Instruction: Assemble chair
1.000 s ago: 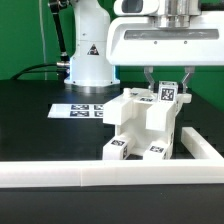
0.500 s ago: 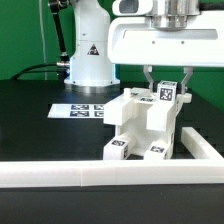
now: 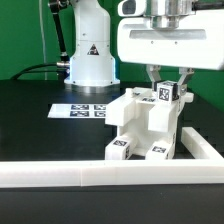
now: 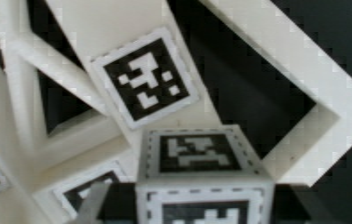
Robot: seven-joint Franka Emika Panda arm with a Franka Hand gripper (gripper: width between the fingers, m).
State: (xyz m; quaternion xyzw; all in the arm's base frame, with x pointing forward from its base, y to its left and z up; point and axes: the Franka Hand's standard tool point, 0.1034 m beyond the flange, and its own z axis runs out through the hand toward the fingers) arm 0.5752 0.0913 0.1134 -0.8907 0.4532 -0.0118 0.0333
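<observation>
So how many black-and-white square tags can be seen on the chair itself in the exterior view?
3. One sits on the top piece under the hand, which is shut on that piece. Two sit on the front leg ends and. Other faces may hide more.

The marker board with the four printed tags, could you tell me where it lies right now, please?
In the exterior view, the marker board lies flat on the black table, left of centre, in front of the robot base and just behind and left of the chair.
</observation>
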